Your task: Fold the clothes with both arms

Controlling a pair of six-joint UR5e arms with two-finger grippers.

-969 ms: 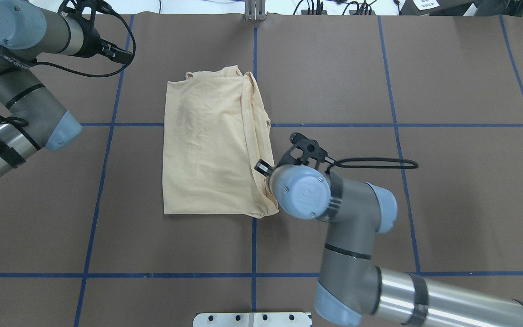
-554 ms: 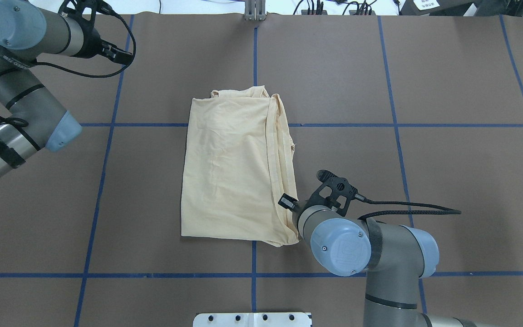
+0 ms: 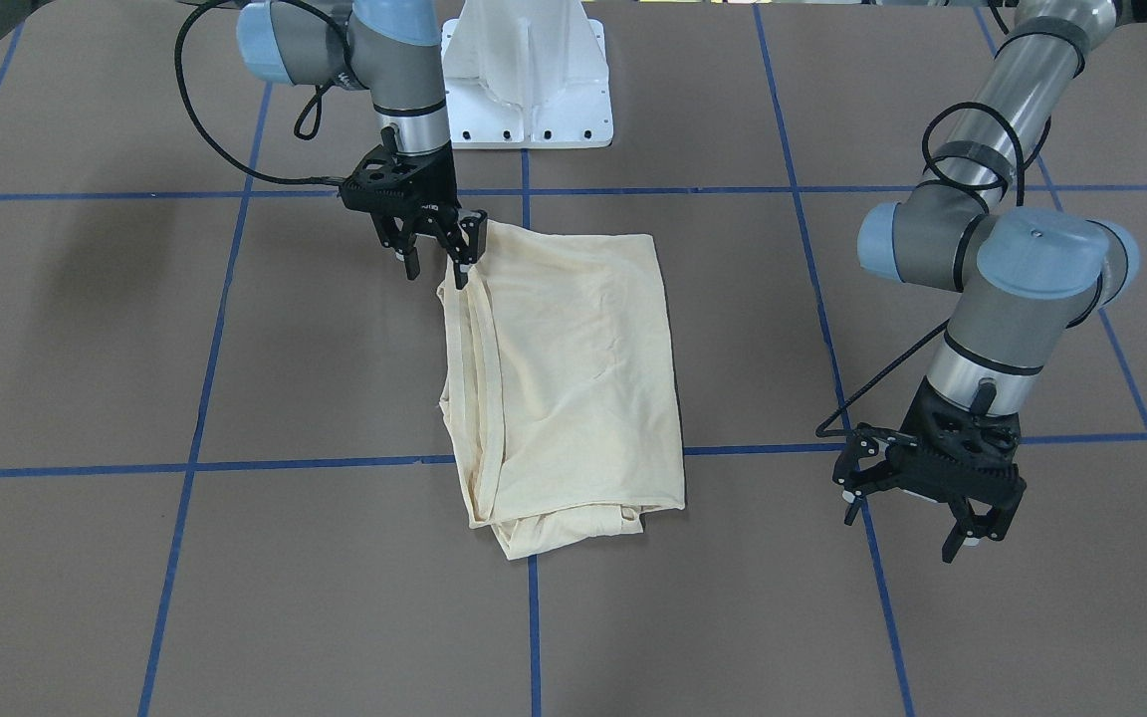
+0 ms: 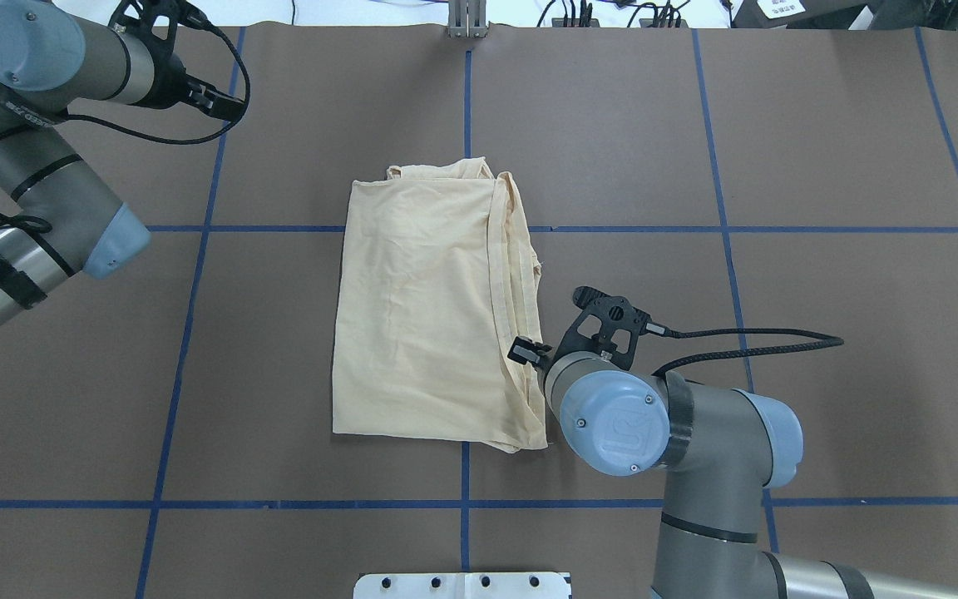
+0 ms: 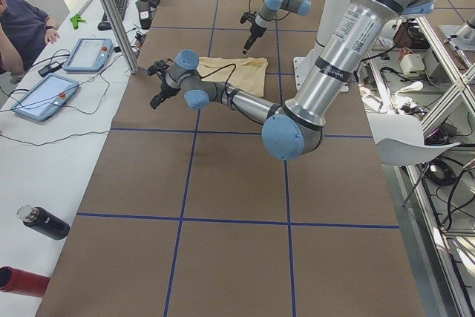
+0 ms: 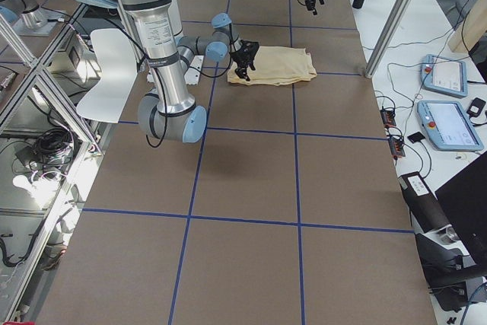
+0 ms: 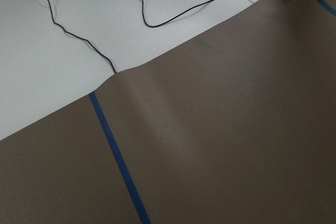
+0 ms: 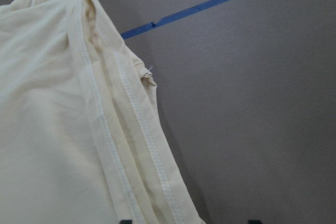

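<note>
Right arm's black two-finger pincer (image 3: 436,267): jaws apart, straddling the hemmed corner of the pale cream-yellow thin-cloth shirt (image 3: 573,378), apparently placed to take that edge. The shirt lies folded flat, mid brown tape-gridded surface (image 3: 235,349). Left pincer (image 3: 904,533): jaws apart, empty, held well clear.

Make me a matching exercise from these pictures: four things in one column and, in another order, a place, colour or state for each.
Things:
1. shirt
2. left fingers
3. right fingers
4. tape lines

Descriptions:
a. blue
b. spread open at the shirt's corner
c. cream, folded, lying flat
d. spread open over bare table, away from the shirt

Pairs: 1-c, 2-d, 3-b, 4-a
</note>
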